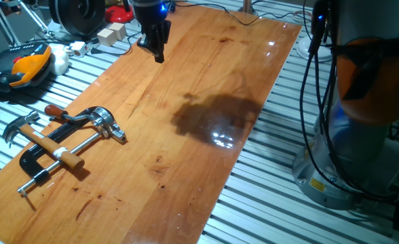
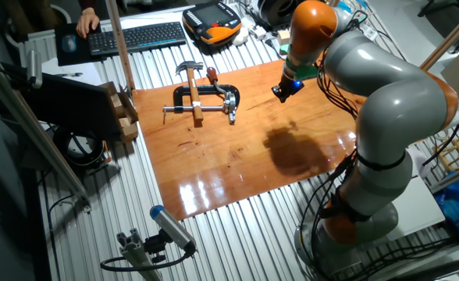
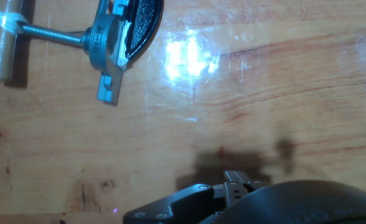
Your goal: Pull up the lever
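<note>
Lever point(image 1: 69, 118) first, in one fixed view: it lies low on the near-left part of the wooden board point(image 1: 206, 81), a slim silver arm running from the clamp's chrome head point(image 1: 106, 124) back toward its reddish tip beside the hammer point(image 1: 28, 130). It looks flat, not raised, so by my reading the pull has not begun. The gripper point(image 1: 158, 49) hangs over the far end of the board, well apart from the clamp point(image 1: 64, 152), its dark fingers pointing down and seemingly close together with nothing between them (I cannot be sure of the gap at this size).

From the other fixed view the same layout holds: the clamp with its head point(image 2: 229, 103) sits near the board's far edge, the hammer point(image 2: 192, 90) across it, and the gripper point(image 2: 282, 91) floats off to one side, touching nothing.

The hand view shows the chrome head point(image 3: 108, 46) and the threaded rod point(image 3: 49, 34) in the upper left; the lever itself is not clearly in frame, and the fingers are hidden behind the dark housing at the bottom, so their state cannot be told here.

My judgement: everything is left to do, namely travel to the clamp, get under or around the lever, and lift
</note>
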Tool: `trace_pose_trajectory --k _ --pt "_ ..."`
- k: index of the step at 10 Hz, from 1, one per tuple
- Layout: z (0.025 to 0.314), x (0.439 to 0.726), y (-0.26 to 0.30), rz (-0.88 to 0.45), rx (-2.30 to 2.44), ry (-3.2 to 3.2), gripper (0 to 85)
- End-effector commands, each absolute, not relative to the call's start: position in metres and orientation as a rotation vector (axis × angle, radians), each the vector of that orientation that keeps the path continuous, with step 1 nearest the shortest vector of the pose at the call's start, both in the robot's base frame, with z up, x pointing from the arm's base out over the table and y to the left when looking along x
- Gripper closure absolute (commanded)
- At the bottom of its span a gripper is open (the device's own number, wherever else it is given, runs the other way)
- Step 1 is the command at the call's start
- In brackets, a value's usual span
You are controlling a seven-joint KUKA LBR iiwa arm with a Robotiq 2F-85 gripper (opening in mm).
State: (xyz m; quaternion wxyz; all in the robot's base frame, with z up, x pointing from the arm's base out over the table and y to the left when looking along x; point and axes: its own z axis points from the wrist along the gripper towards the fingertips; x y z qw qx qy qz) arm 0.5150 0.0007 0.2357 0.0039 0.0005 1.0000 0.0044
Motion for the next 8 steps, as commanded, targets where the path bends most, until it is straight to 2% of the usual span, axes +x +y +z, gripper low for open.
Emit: trace_pose_trajectory --k 1,8 --pt "0.2357 0.5149 0.0007 0.010 0.002 3.114 85.0" --pt "0.2357 0.5149 0.0007 0.029 0.005 3.078 85.0"
